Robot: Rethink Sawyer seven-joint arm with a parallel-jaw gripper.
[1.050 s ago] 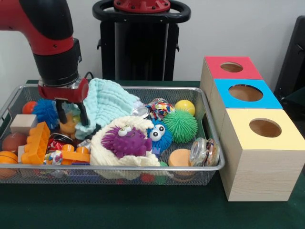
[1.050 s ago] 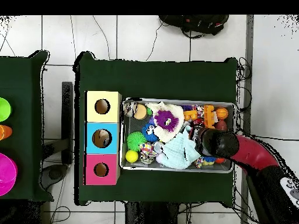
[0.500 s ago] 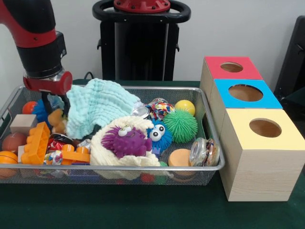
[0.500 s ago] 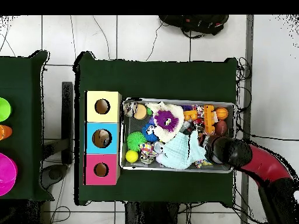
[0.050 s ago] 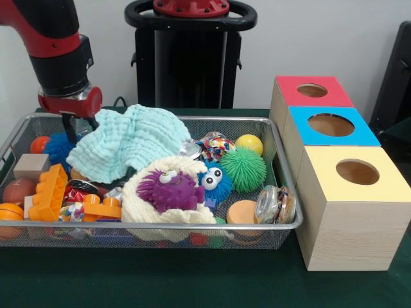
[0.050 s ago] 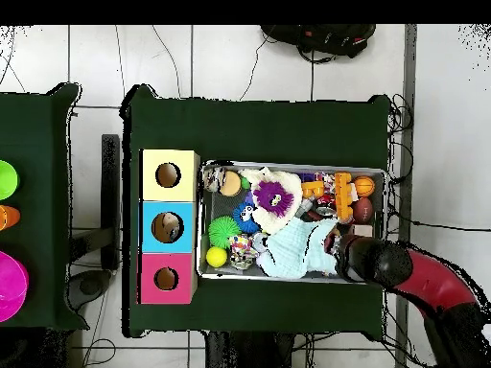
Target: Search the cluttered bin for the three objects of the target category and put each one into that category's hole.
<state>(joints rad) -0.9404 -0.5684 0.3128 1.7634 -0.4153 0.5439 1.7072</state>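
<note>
A wire bin [image 5: 286, 196] holds a heap of toys. My gripper [image 5: 78, 126] hangs over the bin's back left corner, open at the edge of a mint-green cloth [image 5: 125, 144] that drapes down over the toys. In the overhead view the gripper [image 6: 343, 257] sits at the cloth's [image 6: 297, 247] right end. To the right of the bin stand three wooden boxes with round holes: a red-topped box [image 5: 313, 91], a blue-topped box [image 5: 331, 125] and a yellow-topped box [image 5: 357, 172]. The cloth hides what lies under it.
In the bin lie a purple furry toy [image 5: 170, 189] on a cream ring, a green spiky ball [image 5: 244, 169], a yellow ball [image 5: 249, 144], a blue spiky ball [image 5: 59, 149], an orange brick [image 5: 50, 192], a wooden block [image 5: 31, 165] and a glass jar [image 5: 275, 204].
The gripper has moved toward the bin's back left corner, and the cloth's edge has shifted left too.
</note>
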